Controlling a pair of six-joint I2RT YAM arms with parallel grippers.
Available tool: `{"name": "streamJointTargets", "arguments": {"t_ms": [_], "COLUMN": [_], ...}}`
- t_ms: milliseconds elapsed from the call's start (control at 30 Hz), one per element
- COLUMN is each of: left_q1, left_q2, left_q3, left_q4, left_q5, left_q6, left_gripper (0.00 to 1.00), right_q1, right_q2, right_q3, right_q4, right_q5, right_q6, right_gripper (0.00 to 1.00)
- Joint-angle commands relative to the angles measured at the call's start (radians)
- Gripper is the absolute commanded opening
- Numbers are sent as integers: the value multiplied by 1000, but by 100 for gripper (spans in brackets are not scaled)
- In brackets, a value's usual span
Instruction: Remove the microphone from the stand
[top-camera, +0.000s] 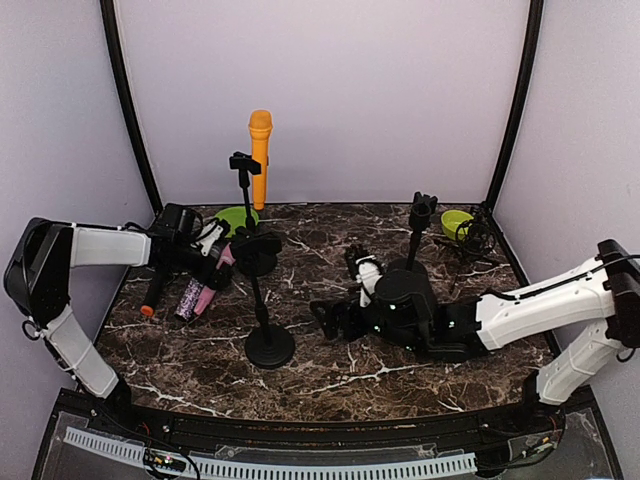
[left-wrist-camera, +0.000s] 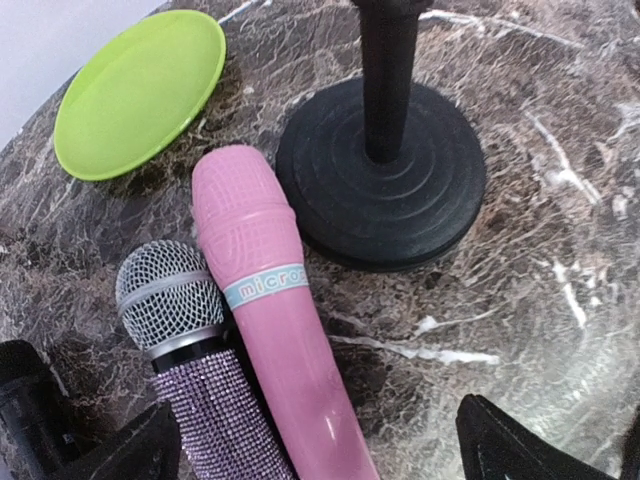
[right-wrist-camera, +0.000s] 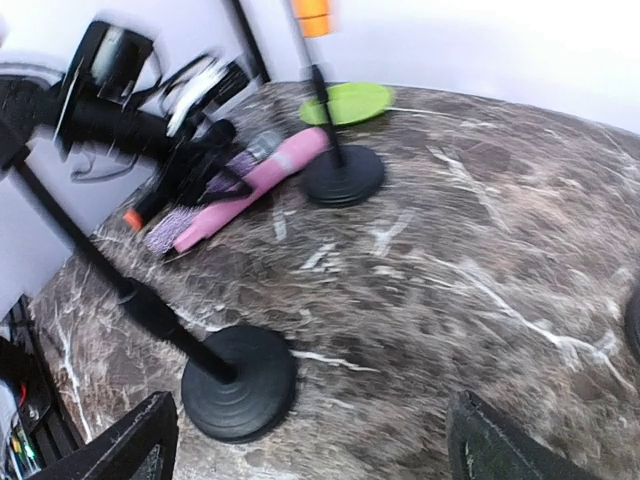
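Upper middle, orange microphone (top-camera: 260, 148): upright, seated in rear stand (top-camera: 244, 190).
Left claw (top-camera: 215, 258): mine, wide, empty, over pink microphone (left-wrist-camera: 265, 330) and glitter microphone (left-wrist-camera: 170, 295) at frame left.
Right claw (top-camera: 340, 292): mine, wide, empty, raised at centre beside front stand (top-camera: 268, 340).

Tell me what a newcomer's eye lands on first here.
The orange microphone, clipped upright in its stand at the back of the table, stands out first. Next comes the pink microphone, lying flat at the left beside a glittery purple microphone, near a green plate.
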Motion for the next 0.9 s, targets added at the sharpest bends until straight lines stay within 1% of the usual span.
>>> {"name": "streamJointTargets", "arguments": {"t_ms": [0, 67, 100, 300, 367, 467, 600, 633, 667, 700, 767, 867], "left_q1": [21, 30, 34, 58, 60, 62, 64, 62, 63, 63, 64, 64], "left_q2": [-143, -200, -235, -389, -430, -488, -520, -522, -524, -525, -524, -512], "left_q3": [79, 95, 100, 97, 90, 78, 93, 99, 103, 106, 110, 112], "left_q4": [-145, -208, -241, -416, -456, -497, -557, -570, -579, -584, -595, -612], "left_q5": [101, 164, 195, 359, 405, 474, 539, 546, 549, 551, 555, 560], "left_q6": [-9, 5, 13, 41, 51, 56, 47, 43, 41, 42, 48, 53], "left_gripper": [99, 99, 99, 99, 99, 99, 99, 99, 99, 99, 99, 99], "right_q1": [64, 69, 70, 71, 76, 77, 77, 78, 77, 78, 78, 78], "right_q2": [177, 235, 259, 335, 372, 418, 449, 455, 465, 468, 485, 513], "right_q3": [178, 256, 276, 317, 337, 353, 376, 382, 383, 383, 406, 437], "right_q4": [-34, -46, -39, 64, 82, 131, 179, 185, 191, 200, 217, 230], "right_q5": [-179, -239, -242, -170, -138, -138, -138, -76, -45, -39, -32, -9], "right_q6": [-240, -285, -302, -362, -387, -387, -387, -438, -450, -453, -458, -468], "right_gripper": [84, 79, 78, 72, 66, 66, 66, 58, 55, 55, 47, 41]}}
